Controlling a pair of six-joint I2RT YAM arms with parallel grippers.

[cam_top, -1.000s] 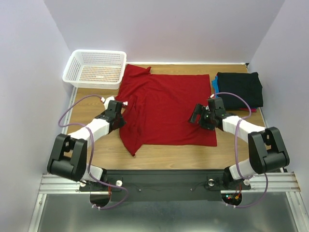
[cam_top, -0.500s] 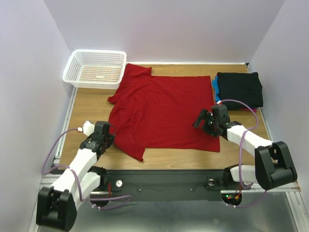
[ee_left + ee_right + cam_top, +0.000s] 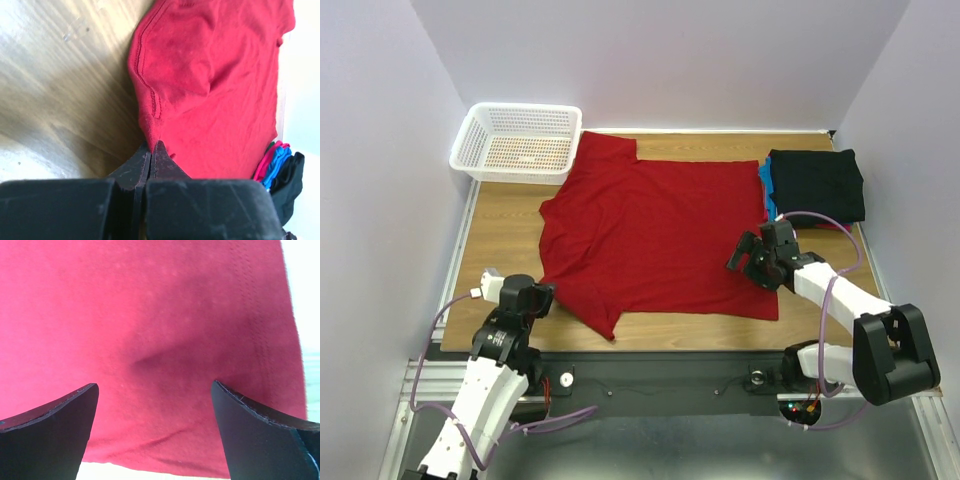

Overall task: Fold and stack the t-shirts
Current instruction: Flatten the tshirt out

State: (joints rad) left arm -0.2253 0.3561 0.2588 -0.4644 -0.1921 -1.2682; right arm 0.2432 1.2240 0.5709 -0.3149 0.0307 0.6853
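- Where the table [image 3: 500, 230] nears its front edge, the left gripper [image 3: 542, 296] sits at 8 o'clock of the red t-shirt [image 3: 650, 225], fingers pinched together on its hem.
- At 4 o'clock, the right gripper [image 3: 744, 256] hovers over the cloth, fingers spread, holding nothing.
- The shirt lies spread mid-table.
- At 2 o'clock, just beside it, is a folded stack [image 3: 817, 183], black on top, with blue and pink edges beneath.
- At 11 o'clock is a white lattice basket [image 3: 520, 140].
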